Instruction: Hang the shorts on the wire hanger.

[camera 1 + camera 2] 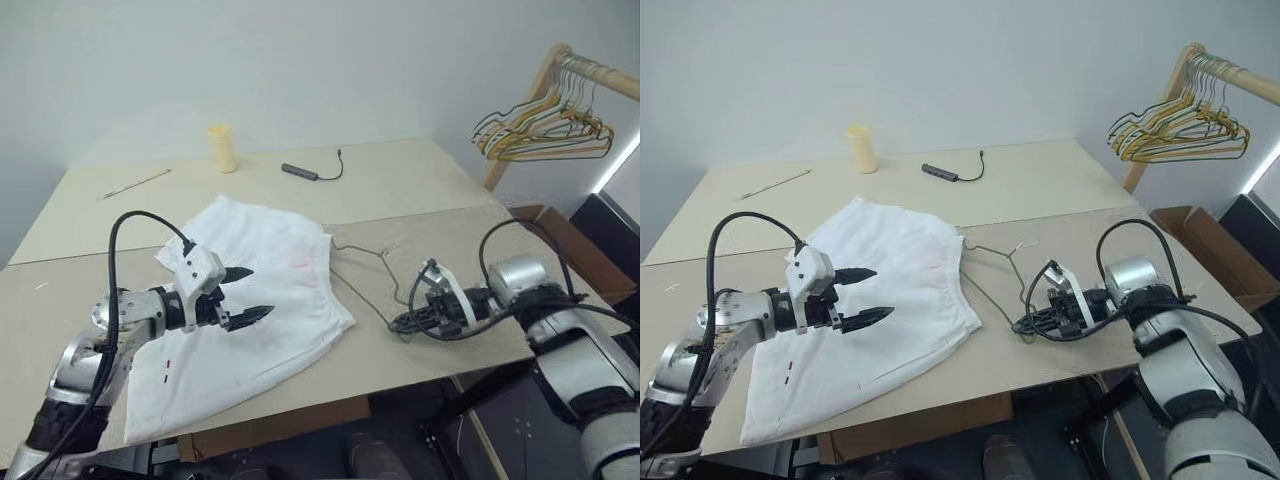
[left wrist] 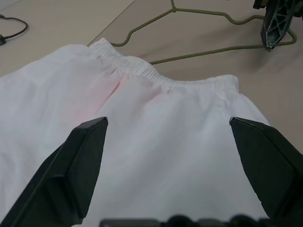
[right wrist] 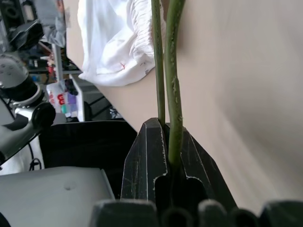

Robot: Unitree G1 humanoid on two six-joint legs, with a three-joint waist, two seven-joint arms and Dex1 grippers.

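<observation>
The white shorts [image 1: 290,250] lie flat on the beige table [image 1: 420,190], their gathered waistband toward the wire hanger [image 1: 362,297]. That thin grey-brown hanger lies on the table just right of the waistband. My left gripper [image 1: 260,292] hovers open over the middle of the shorts, nothing between its fingers; its wrist view shows the waistband [image 2: 165,80] and the hanger [image 2: 199,54] beyond it. At the hanger's near right corner my right gripper [image 1: 400,323] is shut on the wire, and the right wrist view shows two strands of the wire [image 3: 173,94] running out of the closed jaws.
A yellow cup [image 1: 223,148], a black cable with a plug [image 1: 300,172] and a thin stick [image 1: 136,183] lie at the table's far side. At the right, a wooden rack holds a bunch of coloured hangers [image 1: 545,125]. A cardboard box [image 1: 560,225] sits below it.
</observation>
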